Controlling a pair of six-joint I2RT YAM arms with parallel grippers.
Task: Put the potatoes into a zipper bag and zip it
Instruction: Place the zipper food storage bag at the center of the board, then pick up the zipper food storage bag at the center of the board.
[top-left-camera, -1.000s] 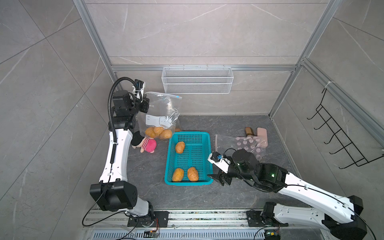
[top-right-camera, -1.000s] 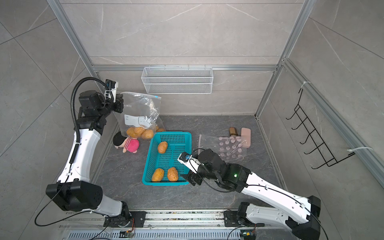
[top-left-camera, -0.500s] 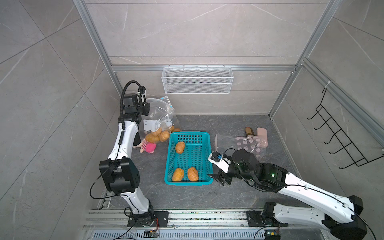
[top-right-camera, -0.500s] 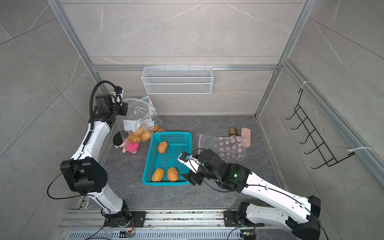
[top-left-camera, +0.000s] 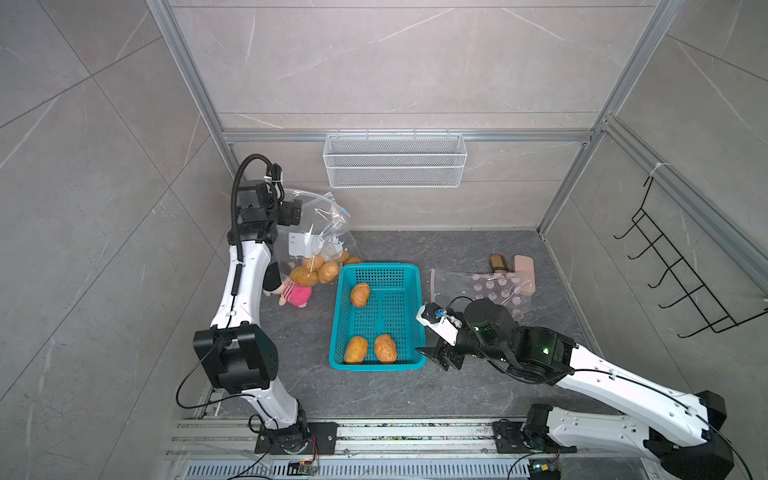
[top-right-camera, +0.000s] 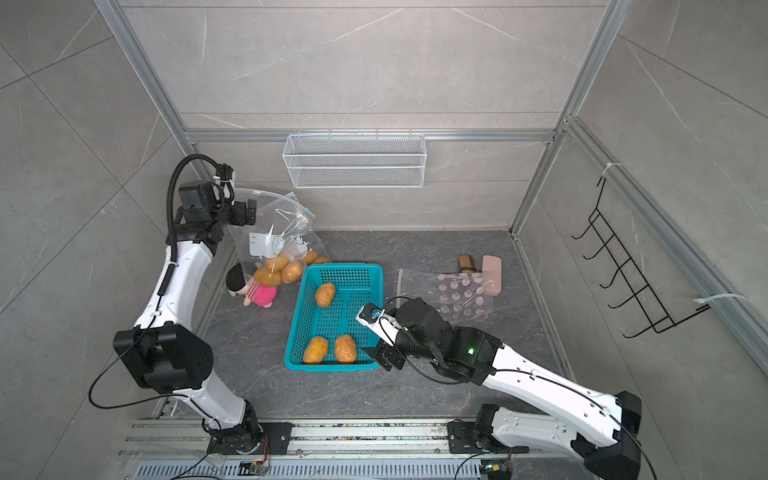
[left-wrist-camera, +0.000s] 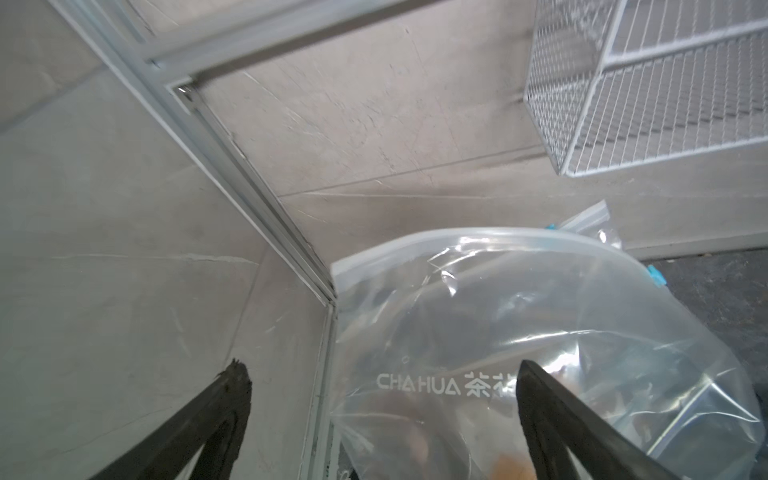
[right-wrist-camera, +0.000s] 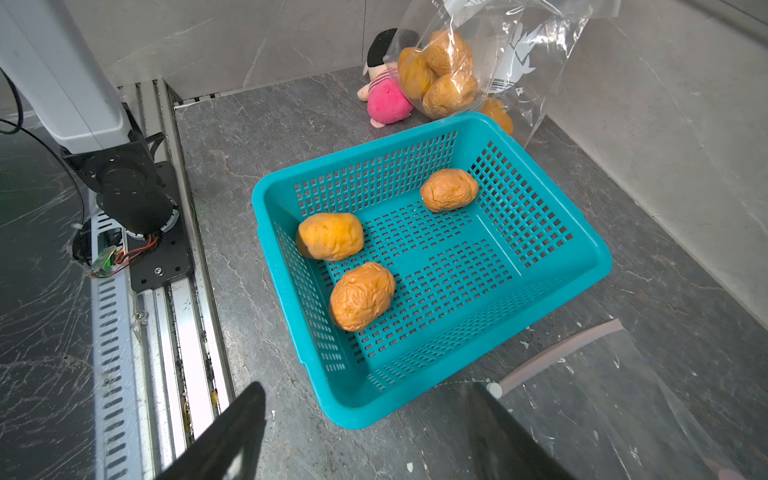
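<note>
The clear zipper bag (top-left-camera: 316, 224) (top-right-camera: 278, 224) stands at the back left with several potatoes (top-left-camera: 318, 270) (right-wrist-camera: 440, 70) in its bottom. Its zip edge (left-wrist-camera: 478, 241) curves up free in the left wrist view. My left gripper (top-left-camera: 286, 208) (left-wrist-camera: 380, 370) hangs open beside the bag's top, with nothing pinched between its fingers. Three more potatoes (top-left-camera: 360, 294) (top-left-camera: 356, 349) (top-left-camera: 385, 348) lie in the teal basket (top-left-camera: 376, 365). My right gripper (top-left-camera: 440, 357) (right-wrist-camera: 368, 390) is open and empty, well above the floor at the basket's front right corner.
A pink plush doll (top-left-camera: 293, 291) lies against the bag's left side. A flat dotted bag (top-left-camera: 486, 286), a brown bottle (top-left-camera: 497, 262) and a pink block (top-left-camera: 524, 270) lie right of the basket. A wire shelf (top-left-camera: 395, 160) hangs on the back wall.
My left gripper was shut on the bag's top edge and has opened, letting it go. The bag has come down to rest on the floor. The right arm has not moved.
</note>
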